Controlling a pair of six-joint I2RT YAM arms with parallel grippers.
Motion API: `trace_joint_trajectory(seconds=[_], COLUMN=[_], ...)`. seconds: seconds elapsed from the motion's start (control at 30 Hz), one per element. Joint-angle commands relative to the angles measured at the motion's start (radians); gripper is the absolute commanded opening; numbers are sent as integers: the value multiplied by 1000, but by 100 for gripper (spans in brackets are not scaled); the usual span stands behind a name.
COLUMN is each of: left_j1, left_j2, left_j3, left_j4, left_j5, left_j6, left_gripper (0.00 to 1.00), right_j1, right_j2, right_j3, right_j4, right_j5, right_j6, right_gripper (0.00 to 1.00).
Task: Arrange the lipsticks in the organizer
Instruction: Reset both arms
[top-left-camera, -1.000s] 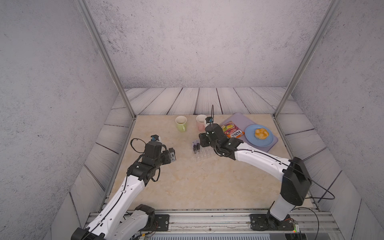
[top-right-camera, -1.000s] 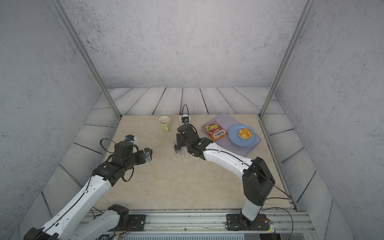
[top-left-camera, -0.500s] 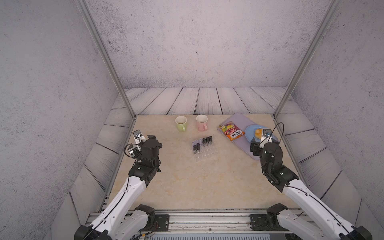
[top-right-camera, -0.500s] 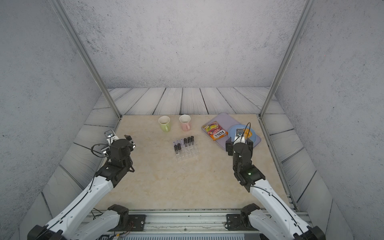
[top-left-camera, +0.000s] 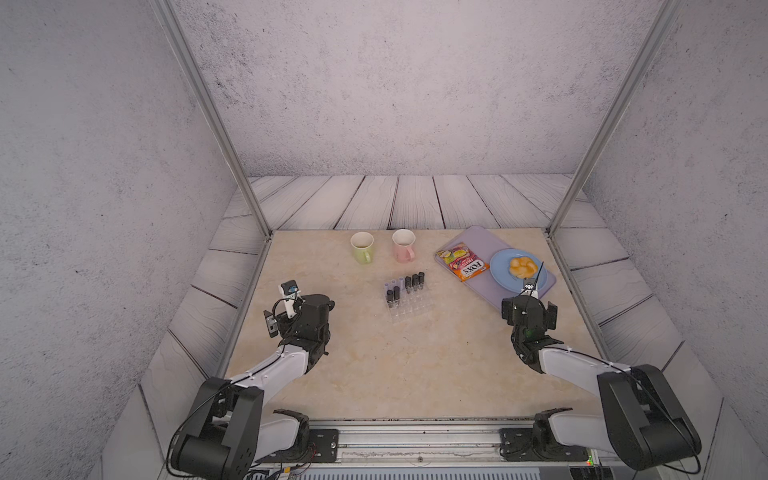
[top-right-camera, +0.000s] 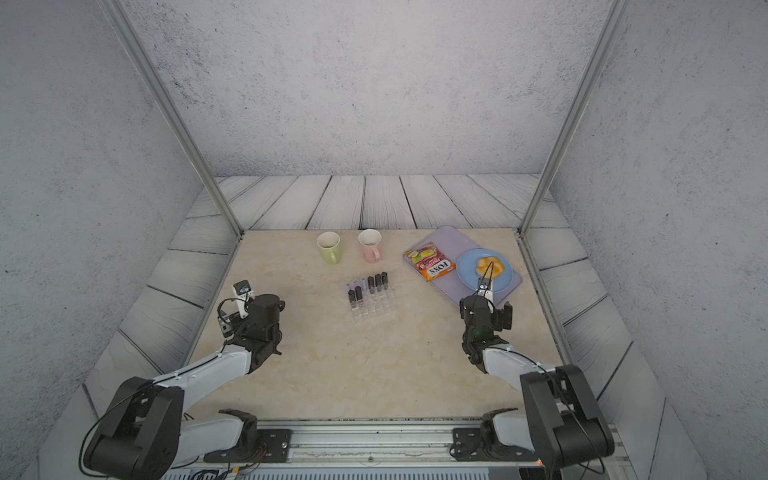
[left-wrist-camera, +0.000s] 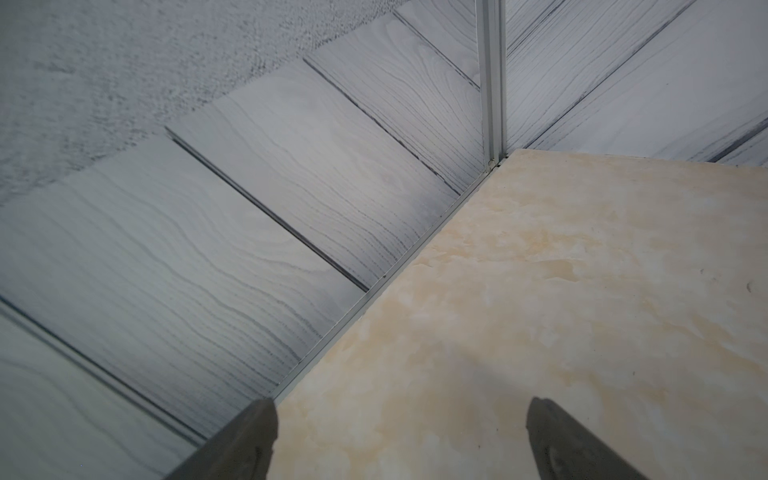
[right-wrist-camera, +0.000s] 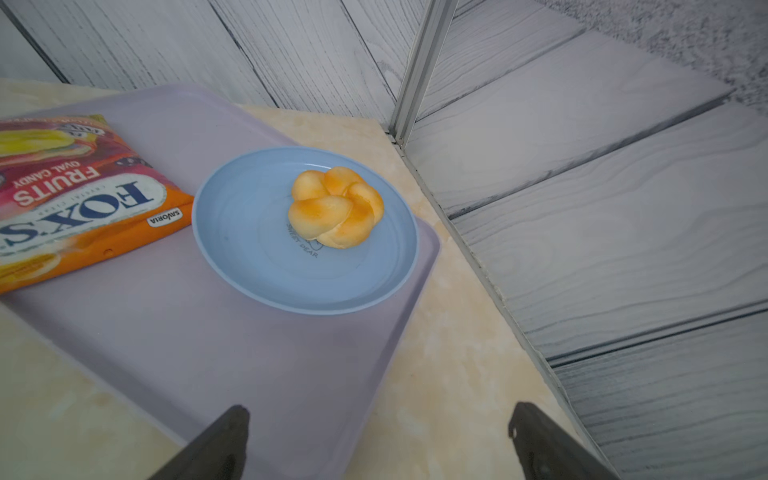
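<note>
The lipsticks stand upright, long axes vertical, in the clear organizer on the bench, while the left fingers and right fingers are spread wide, holding nothing

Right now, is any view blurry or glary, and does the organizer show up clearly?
In both top views: even light, sharp, no glare, but the clear organizer is faint against the table; the lipsticks mark it. Left wrist view: planks sharp, fingers out of focus. Right wrist view: bun crisp, fingers blurred.
</note>
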Motion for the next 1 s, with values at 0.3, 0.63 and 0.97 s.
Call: trace_joint_trajectory(seconds=[0.3,0.63,0.97], left_j1=[100,247,250], left_j2=[203,231,278], left_j3=[25,139,38], left_j4=[396,168,414], left_j5=[310,628,705], left_j6=[183,121,152], left_gripper=[98,98,98], right_j1=[-58,-60,-80], right_j2=[202,273,259], right_j3=[-95,-56,-11], right_j4=[581,574,465], right_j5=[-161,-185,-208], right_j6=[-55,-67,-40], right_gripper=[100,100,100])
